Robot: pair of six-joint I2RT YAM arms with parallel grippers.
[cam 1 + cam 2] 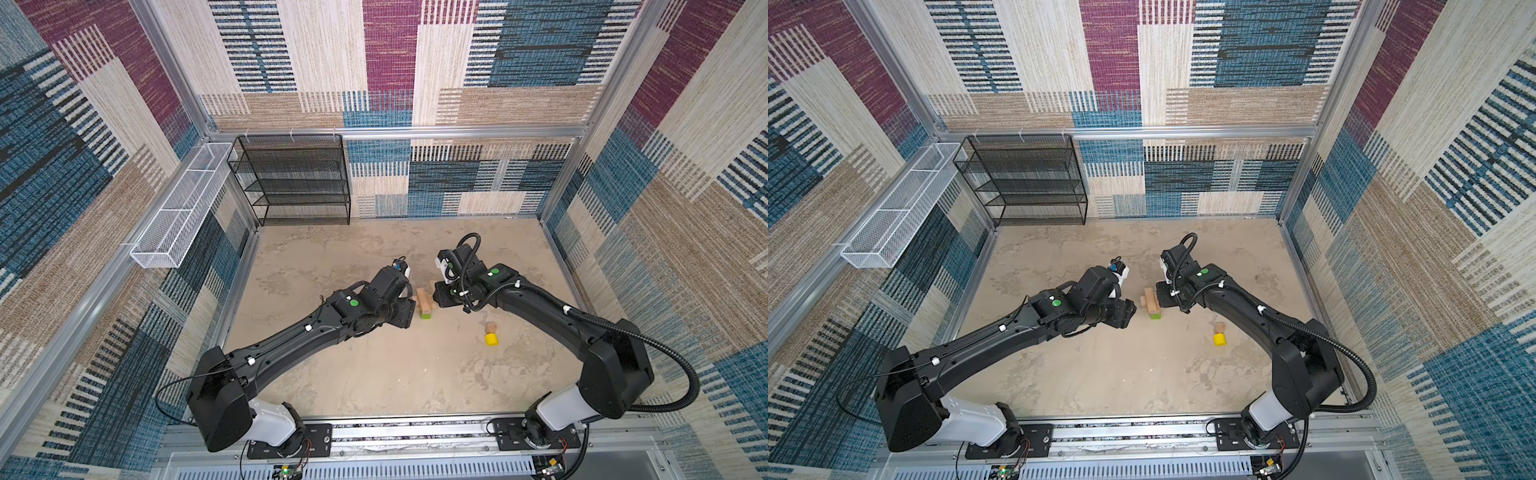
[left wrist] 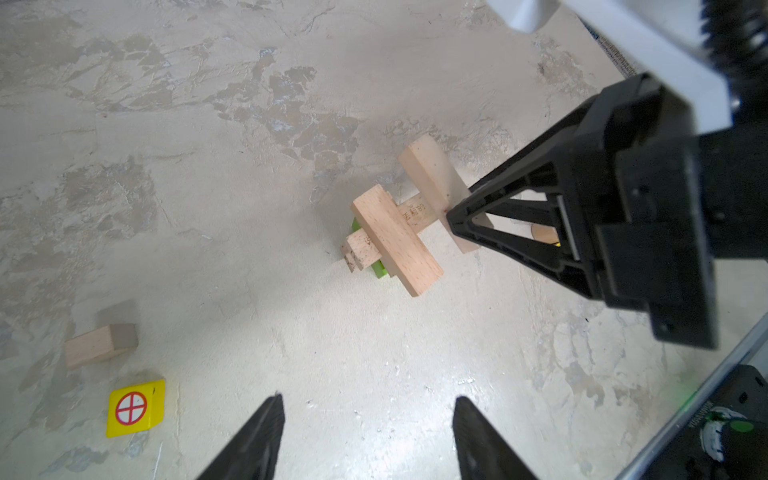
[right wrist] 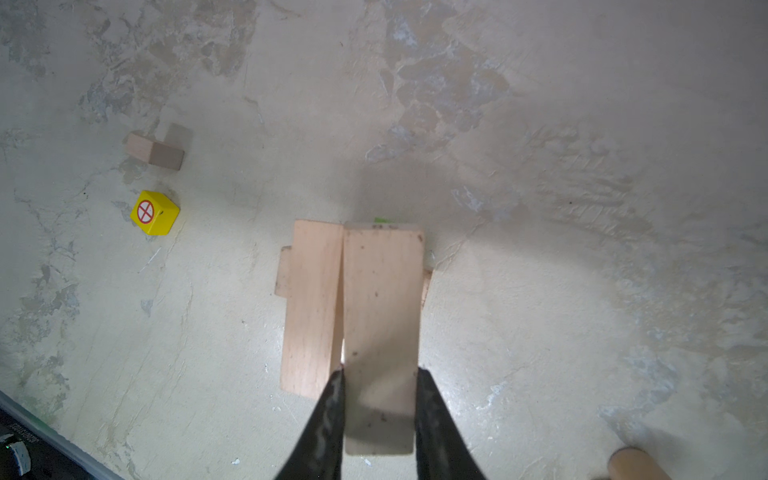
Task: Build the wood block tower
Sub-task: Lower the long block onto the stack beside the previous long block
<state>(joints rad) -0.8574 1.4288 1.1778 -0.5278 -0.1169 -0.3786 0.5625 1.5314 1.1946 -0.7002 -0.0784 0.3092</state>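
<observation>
The wood block tower (image 1: 424, 303) (image 1: 1152, 305) stands mid-floor: a green oblong (image 2: 380, 269) at the bottom, with tan bricks laid crosswise on it. My right gripper (image 3: 380, 370) is shut on a tan brick (image 3: 380, 299) (image 2: 432, 178), held level beside the top brick (image 3: 313, 307) (image 2: 395, 241) and parallel to it. Whether the held brick rests on the tower I cannot tell. My left gripper (image 2: 365, 399) hangs open just left of the tower, nothing between its fingers. Loose wood blocks are a red-marked yellow cube (image 2: 135, 408) (image 3: 154, 212), a small tan block (image 2: 99, 345) (image 3: 154, 151), a yellow cylinder (image 1: 491, 340) (image 1: 1220, 340) and a tan round piece (image 1: 491, 327).
A black mesh shelf (image 1: 295, 178) stands at the back left against the wall. A white wire basket (image 1: 183, 203) hangs on the left wall. Patterned walls close in three sides, and a metal rail (image 1: 374, 432) carrying both arm bases runs along the front.
</observation>
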